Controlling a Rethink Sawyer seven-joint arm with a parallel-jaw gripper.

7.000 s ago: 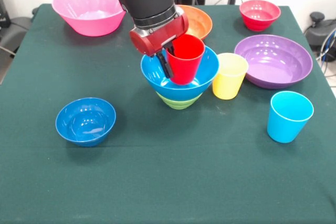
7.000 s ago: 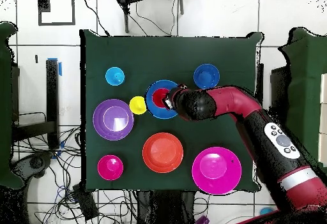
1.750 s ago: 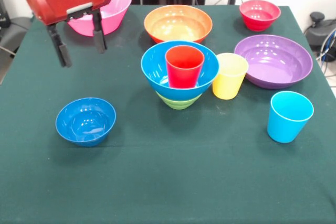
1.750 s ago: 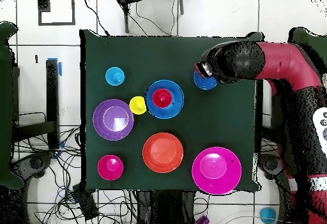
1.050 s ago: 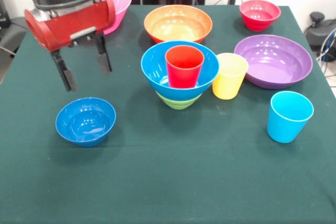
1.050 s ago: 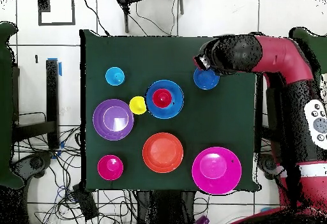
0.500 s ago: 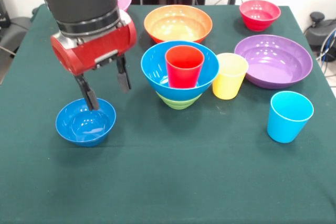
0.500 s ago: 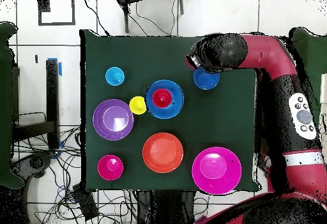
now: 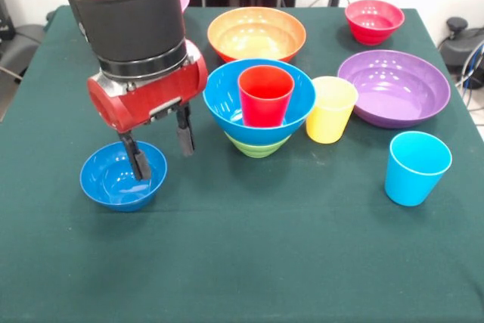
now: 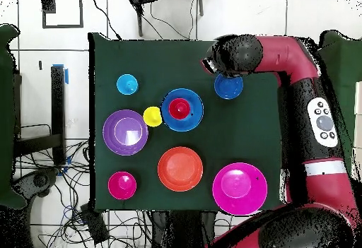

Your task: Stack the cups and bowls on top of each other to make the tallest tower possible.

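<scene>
no readable text, labels or numbers anywhere.

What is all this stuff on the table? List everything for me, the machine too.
Table: one, covered in dark green cloth.
Tower: one; red cup inside large blue bowl, which sits on green bowl, mid-table.
Yellow cup: one, just beside the tower.
Sky-blue cup: one, standing alone towards a table edge.
Purple bowl: one, wide, next to the yellow cup.
Orange bowl: one, behind the tower.
Small red bowl: one, far corner.
Pink bowl: one, large, corner; mostly hidden in the front view.
Small blue bowl: one, under the gripper.
Gripper: one, open, one finger above the small blue bowl, one beyond its rim.
Arm: one, red and black.
</scene>
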